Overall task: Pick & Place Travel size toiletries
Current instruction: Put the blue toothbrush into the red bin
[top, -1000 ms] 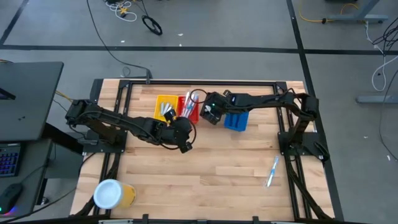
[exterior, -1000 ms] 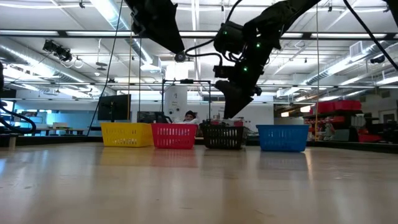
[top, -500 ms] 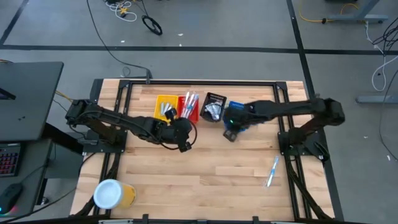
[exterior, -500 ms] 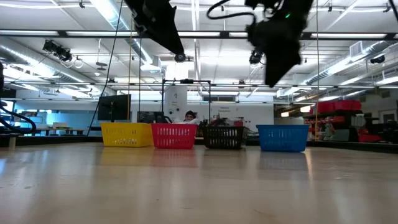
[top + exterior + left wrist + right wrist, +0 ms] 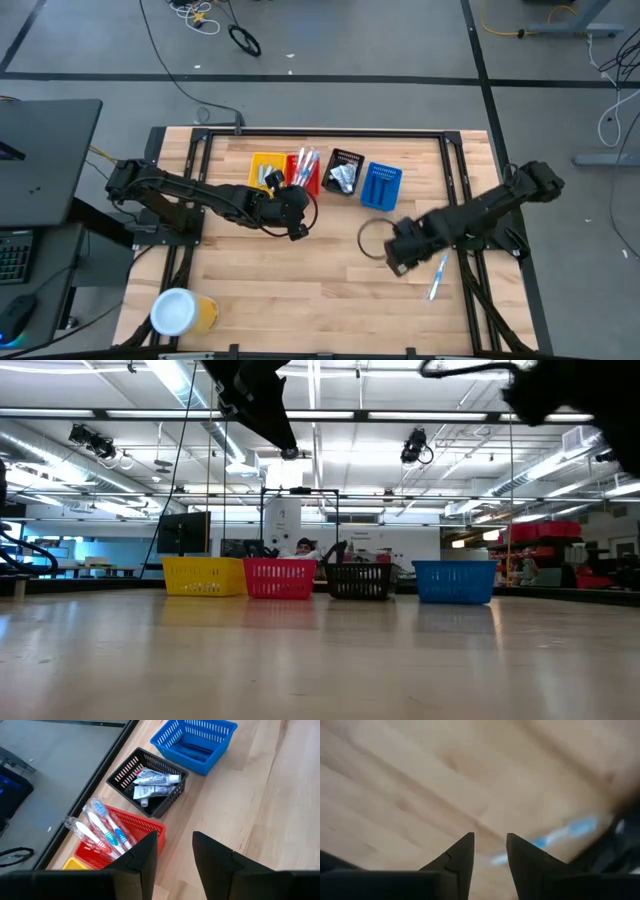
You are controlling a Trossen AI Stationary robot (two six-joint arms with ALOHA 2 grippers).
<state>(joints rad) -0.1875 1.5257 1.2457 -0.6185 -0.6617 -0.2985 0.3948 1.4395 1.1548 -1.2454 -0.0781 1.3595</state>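
Note:
A white and blue toothbrush (image 5: 438, 275) lies flat on the table near the right edge; it shows blurred in the right wrist view (image 5: 560, 834). My right gripper (image 5: 396, 256) hovers just left of it, open and empty (image 5: 490, 840). My left gripper (image 5: 298, 218) hangs open and empty (image 5: 175, 837) near the red bin. The red bin (image 5: 112, 840) holds toothbrushes, the black bin (image 5: 150, 780) holds small white tubes, and the blue bin (image 5: 197, 745) holds dark blue items. The yellow bin (image 5: 265, 172) holds silvery items.
The four bins stand in a row at the table's far middle, and show in the low view from yellow (image 5: 203, 576) to blue (image 5: 455, 582). A yellow cup with a white lid (image 5: 180, 312) stands at the near left corner. Bare wood lies across the middle and near side.
My right gripper has swung from above the black bin, over the blue bin, toward the table's near right, and now hangs beside the toothbrush on the table. My left arm has kept still.

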